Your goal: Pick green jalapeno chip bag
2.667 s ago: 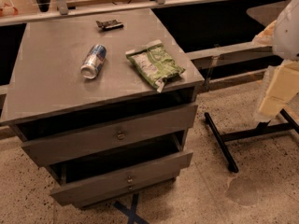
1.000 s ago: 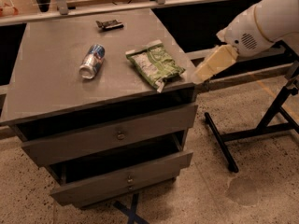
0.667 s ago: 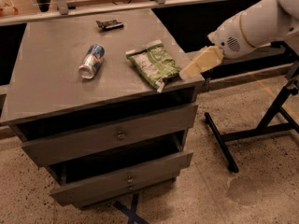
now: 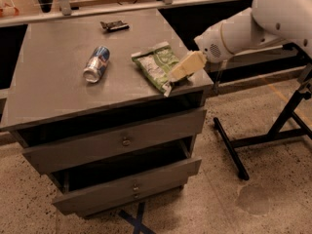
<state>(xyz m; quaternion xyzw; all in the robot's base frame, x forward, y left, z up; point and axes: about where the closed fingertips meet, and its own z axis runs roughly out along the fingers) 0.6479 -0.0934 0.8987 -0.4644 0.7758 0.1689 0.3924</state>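
Now: my gripper [image 4: 183, 69] has swung in from the right and sits over the near right end of the chip bag [image 4: 155, 61]; spread or pinching, I cannot tell. Bag: flat at the cabinet top's [image 4: 53, 94] right edge, right of the can [image 4: 96, 63]. Grasp likely next; not lifted.

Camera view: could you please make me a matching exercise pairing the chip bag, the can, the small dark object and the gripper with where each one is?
Things:
1. green jalapeno chip bag
2. drink can
3. small dark object
4. gripper

Places:
A. near the back edge of the cabinet top
B. lying on its side, left of the bag
C. at the bag's right end, by the top's right edge
D. lying flat near the top's front right corner

Pairs: 1-D, 2-B, 3-A, 4-C
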